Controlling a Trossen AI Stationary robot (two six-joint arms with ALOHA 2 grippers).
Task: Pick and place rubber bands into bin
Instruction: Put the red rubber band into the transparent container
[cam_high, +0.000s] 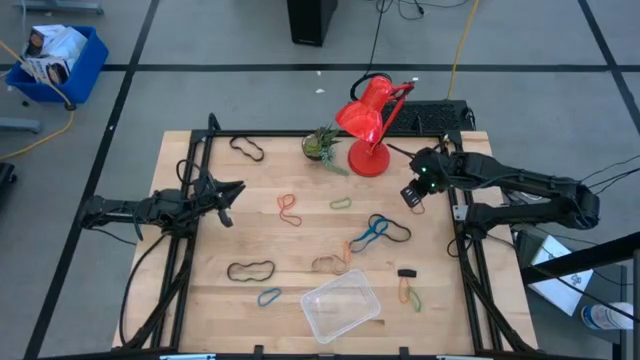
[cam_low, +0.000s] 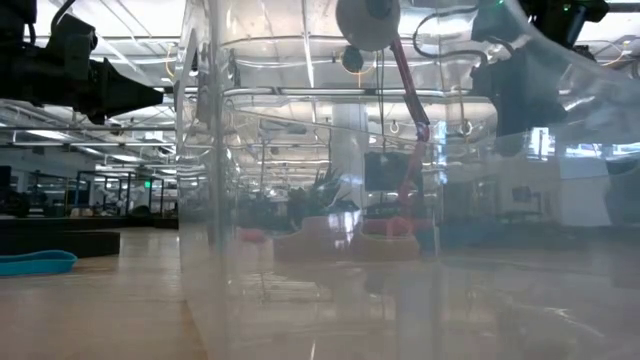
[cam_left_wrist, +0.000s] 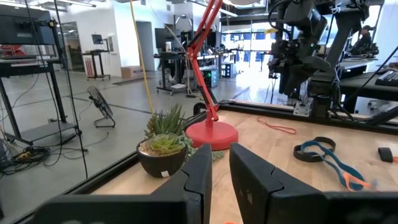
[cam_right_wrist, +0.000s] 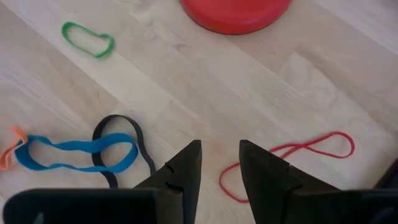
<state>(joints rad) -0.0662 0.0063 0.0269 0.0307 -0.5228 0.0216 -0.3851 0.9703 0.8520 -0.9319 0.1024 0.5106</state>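
Several rubber bands lie flat on the wooden table: a black one (cam_high: 247, 148), an orange-red one (cam_high: 289, 208), a green one (cam_high: 341, 203), a blue and a black one together (cam_high: 382, 230), a black one (cam_high: 250, 270) and a blue one (cam_high: 269, 296). The clear bin (cam_high: 342, 305) stands near the front edge; its wall (cam_low: 300, 200) fills the low view. My left gripper (cam_high: 230, 198) is at the table's left, a little open and empty (cam_left_wrist: 221, 177). My right gripper (cam_high: 411, 194) hovers by the lamp, open and empty (cam_right_wrist: 221, 165), above a red band (cam_right_wrist: 292, 154).
A red desk lamp (cam_high: 368, 125) and a small potted plant (cam_high: 322, 145) stand at the table's far edge, close to my right gripper. A small black piece (cam_high: 407, 272) and an orange and a green band (cam_high: 410, 294) lie right of the bin. Black frame rails run along both table sides.
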